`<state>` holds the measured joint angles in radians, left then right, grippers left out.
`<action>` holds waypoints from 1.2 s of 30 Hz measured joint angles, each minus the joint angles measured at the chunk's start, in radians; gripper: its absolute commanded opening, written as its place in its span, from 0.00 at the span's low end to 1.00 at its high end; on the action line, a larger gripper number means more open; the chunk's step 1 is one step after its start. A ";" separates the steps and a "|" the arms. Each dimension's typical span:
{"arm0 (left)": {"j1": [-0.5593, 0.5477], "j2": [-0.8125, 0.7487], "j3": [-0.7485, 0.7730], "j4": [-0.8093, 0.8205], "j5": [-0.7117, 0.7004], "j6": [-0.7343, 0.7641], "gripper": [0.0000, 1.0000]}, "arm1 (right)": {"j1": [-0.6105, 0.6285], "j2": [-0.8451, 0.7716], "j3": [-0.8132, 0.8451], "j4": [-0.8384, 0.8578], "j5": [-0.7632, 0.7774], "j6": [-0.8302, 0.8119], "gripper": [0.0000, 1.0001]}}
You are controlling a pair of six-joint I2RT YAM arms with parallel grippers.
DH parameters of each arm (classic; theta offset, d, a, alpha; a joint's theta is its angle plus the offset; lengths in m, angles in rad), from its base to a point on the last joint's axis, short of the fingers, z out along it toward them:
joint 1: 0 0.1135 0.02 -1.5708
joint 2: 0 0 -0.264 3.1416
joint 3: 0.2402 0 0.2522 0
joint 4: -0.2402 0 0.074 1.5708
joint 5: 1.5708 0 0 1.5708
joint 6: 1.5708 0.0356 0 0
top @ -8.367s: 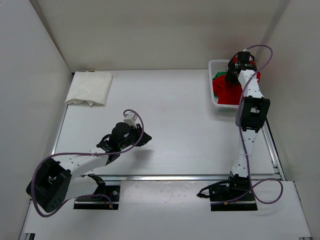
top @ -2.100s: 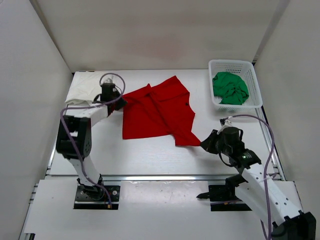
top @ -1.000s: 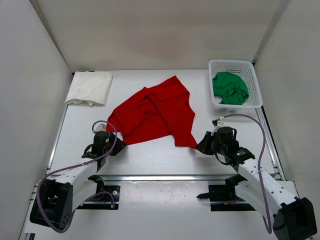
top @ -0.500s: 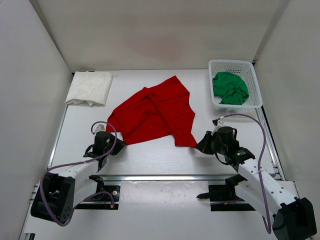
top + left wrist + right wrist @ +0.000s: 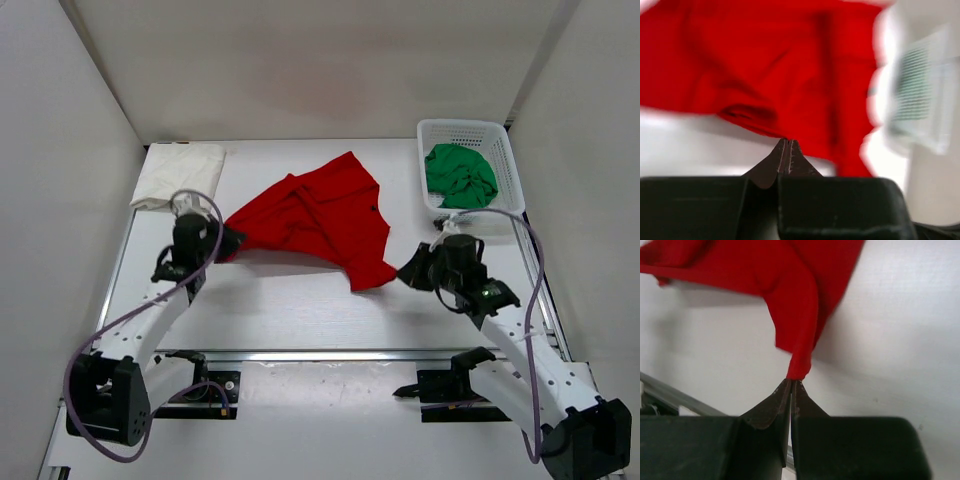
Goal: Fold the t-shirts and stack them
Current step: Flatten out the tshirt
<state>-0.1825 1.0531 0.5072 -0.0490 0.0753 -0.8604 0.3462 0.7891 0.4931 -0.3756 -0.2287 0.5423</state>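
Note:
The red t-shirt (image 5: pixel 310 220) lies spread and rumpled mid-table, held at two corners. My left gripper (image 5: pixel 228 241) is shut on its left edge; in the left wrist view the closed tips (image 5: pixel 786 142) pinch a fold of the red t-shirt (image 5: pixel 760 65). My right gripper (image 5: pixel 405 272) is shut on the near right corner, and in the right wrist view the red t-shirt (image 5: pixel 785 285) hangs up from the closed tips (image 5: pixel 791 381). The cream-white t-shirt (image 5: pixel 180 175) lies folded at the far left. The green t-shirt (image 5: pixel 460 175) is bunched in the basket.
A white mesh basket (image 5: pixel 500 132) stands at the far right corner, blurred in the left wrist view as the basket (image 5: pixel 920 100). White walls close in the table on three sides. A metal rail (image 5: pixel 350 353) runs along the near edge.
My left gripper shut on the red shirt's left edge and moved back and away from the near edge, pulling that edge with it. My right gripper shifted slightly back, still holding its corner.

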 measured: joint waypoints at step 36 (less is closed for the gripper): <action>0.330 0.486 0.875 -0.085 0.359 -0.051 0.00 | -0.264 1.245 1.870 -0.370 0.016 -0.335 0.00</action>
<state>0.1478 1.5394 1.3819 -0.1341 0.4339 -0.9119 0.0818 2.0342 2.3634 -0.7460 -0.2127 0.2073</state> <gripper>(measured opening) 0.031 0.006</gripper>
